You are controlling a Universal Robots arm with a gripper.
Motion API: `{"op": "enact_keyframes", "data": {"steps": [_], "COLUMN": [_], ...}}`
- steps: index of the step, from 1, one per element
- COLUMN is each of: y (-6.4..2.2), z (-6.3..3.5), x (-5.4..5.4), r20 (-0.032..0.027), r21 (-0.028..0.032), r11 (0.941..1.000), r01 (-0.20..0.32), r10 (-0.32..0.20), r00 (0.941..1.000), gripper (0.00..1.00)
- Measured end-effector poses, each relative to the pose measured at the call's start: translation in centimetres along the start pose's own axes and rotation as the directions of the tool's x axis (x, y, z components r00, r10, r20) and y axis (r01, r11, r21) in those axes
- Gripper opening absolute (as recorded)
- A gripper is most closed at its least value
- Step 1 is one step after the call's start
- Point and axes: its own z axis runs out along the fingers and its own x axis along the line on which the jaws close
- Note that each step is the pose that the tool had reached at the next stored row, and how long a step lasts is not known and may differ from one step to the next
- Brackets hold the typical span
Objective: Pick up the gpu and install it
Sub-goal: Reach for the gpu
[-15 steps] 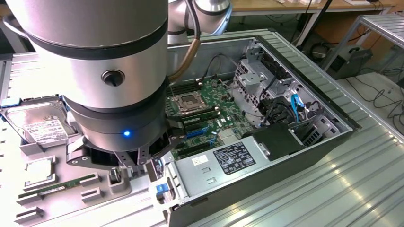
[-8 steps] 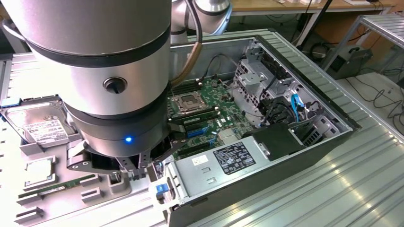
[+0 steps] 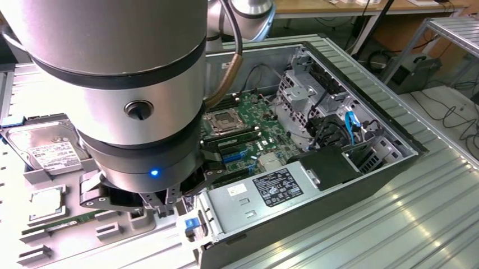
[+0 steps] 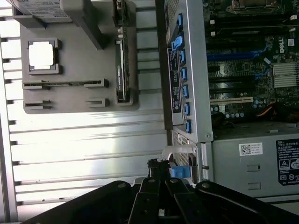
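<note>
The gripper (image 3: 159,210) (image 4: 158,173) is clenched on itself with nothing between its pads. It hangs over the gap between the grey tray (image 3: 123,231) (image 4: 70,103) and the near corner of the open computer case (image 3: 389,168) (image 4: 196,93), close to a blue tab (image 3: 192,223) (image 4: 180,171) on the case edge.

The tray lies on the ribbed metal table (image 3: 396,224) (image 4: 84,154), just beside the case, and carries 4 parts. The gpu (image 4: 122,70) stands on its long edge in a slot at the side of the tray nearest the case, apart from the gripper and untouched. A square processor chip (image 3: 46,203) (image 4: 43,55) sits flat in its own recess. 1 slim RAM stick (image 3: 60,224) (image 4: 63,85) rests on edge between 2 holders just beside the chip. A silver hard drive (image 3: 49,150) (image 4: 44,7) with a white label lies at the far end of the tray.

The case lies on its side with the panel off. Inside it are a green motherboard (image 3: 247,120) (image 4: 243,70) with an empty processor socket (image 3: 224,120), a grey power supply (image 3: 262,190) (image 4: 252,163) in the corner nearest the gripper, and a metal drive cage (image 3: 299,101) on the exterior view's right.
</note>
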Motion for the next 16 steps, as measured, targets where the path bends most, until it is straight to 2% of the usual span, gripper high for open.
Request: {"op": "enact_keyframes", "data": {"steps": [16], "y": [-1.11], "z": [0.01], "x": [-0.1], "r20": [0.0000], "r21": [0.0000], "r11": [1.0000], "r01": [0.000], "r10": [0.000], "r00": [1.0000], "gripper": [0.11]}}
